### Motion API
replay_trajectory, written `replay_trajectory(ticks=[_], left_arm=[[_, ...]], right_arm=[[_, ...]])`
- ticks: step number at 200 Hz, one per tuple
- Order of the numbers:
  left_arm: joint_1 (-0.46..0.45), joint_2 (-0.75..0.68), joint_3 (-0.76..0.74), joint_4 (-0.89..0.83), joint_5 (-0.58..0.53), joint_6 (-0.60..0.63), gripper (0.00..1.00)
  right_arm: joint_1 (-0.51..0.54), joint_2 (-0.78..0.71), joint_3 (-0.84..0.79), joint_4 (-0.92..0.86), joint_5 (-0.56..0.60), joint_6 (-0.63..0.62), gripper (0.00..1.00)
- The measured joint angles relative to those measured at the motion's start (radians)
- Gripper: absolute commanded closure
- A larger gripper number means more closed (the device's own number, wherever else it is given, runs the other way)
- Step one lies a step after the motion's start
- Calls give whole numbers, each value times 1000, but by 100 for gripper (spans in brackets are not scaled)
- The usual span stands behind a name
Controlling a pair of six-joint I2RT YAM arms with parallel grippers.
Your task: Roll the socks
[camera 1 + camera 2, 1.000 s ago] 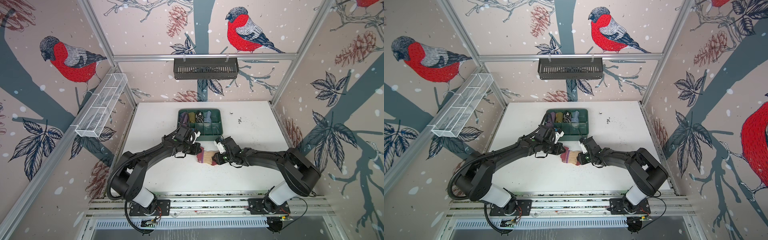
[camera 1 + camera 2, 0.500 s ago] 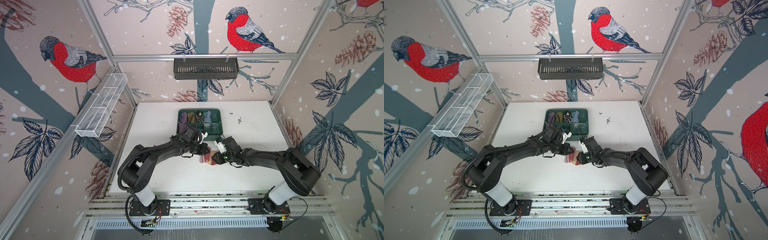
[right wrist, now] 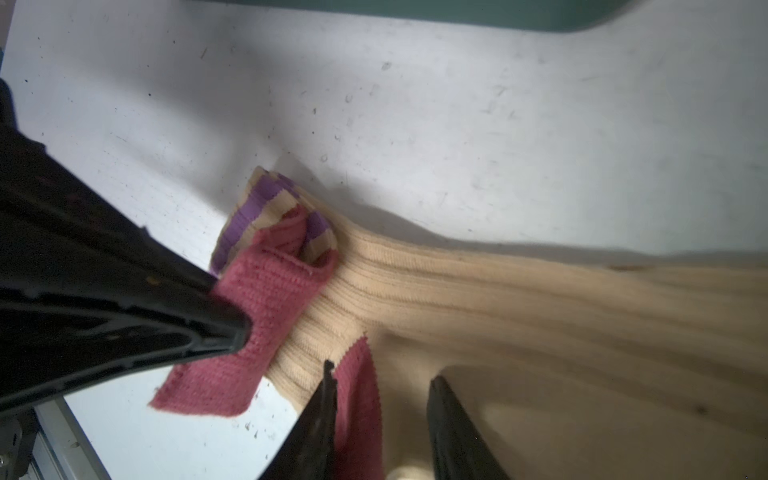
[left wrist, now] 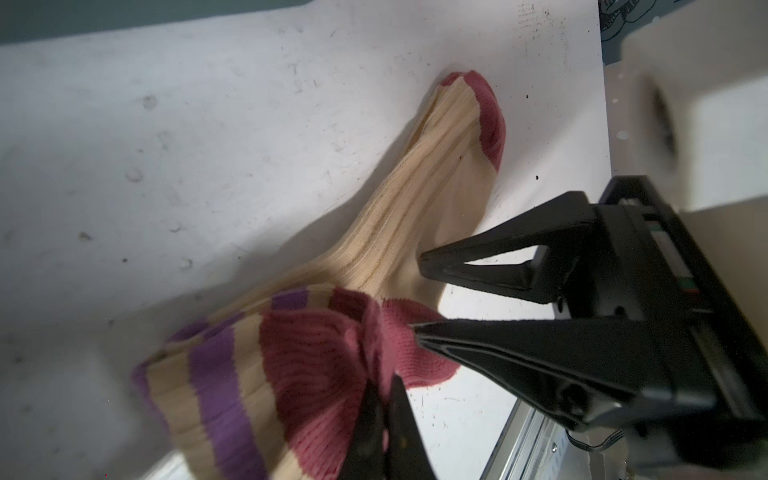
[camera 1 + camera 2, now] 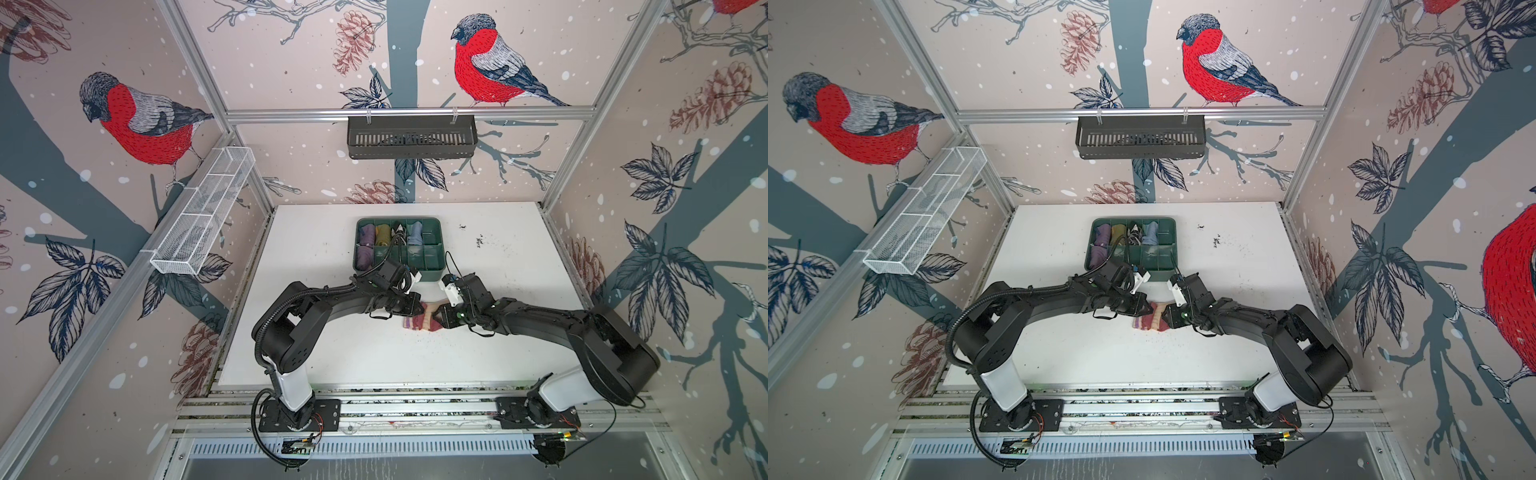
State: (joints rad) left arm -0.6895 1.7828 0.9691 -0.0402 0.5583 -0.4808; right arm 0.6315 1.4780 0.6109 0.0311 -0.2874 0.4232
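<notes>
A tan ribbed sock [image 4: 415, 199] with dark red toe, heel and cuff and purple stripes lies on the white table [image 5: 332, 345], just in front of the tray in both top views [image 5: 419, 322] [image 5: 1152, 321]. My left gripper [image 4: 384, 386] is shut on the dark red cuff [image 4: 316, 345], which is folded back over the striped ankle. My right gripper [image 3: 381, 374] faces it from the other side. Its jaws stand apart, astride the dark red heel [image 3: 357, 395] and the tan fabric. The two grippers' tips nearly meet [image 5: 419, 306] [image 5: 441, 313].
A green compartment tray [image 5: 432, 266] holding rolled sock bundles sits right behind the grippers. A white wire basket [image 5: 199, 224] hangs on the left wall and a black basket [image 5: 411, 137] on the back wall. The metal rail [image 5: 415, 405] runs along the table's front edge.
My left gripper has carried the cuff to the right, folding it over the sock towards the right gripper. The sock looks shorter now. The right arm has hardly moved.
</notes>
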Motion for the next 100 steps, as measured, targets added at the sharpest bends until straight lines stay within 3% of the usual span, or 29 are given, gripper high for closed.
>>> replay_trajectory(ticks=[100], left_arm=[[0,36,19,34,-53,-38,100]], right_arm=[[-13,-57,-22,-17,-13,1,59]])
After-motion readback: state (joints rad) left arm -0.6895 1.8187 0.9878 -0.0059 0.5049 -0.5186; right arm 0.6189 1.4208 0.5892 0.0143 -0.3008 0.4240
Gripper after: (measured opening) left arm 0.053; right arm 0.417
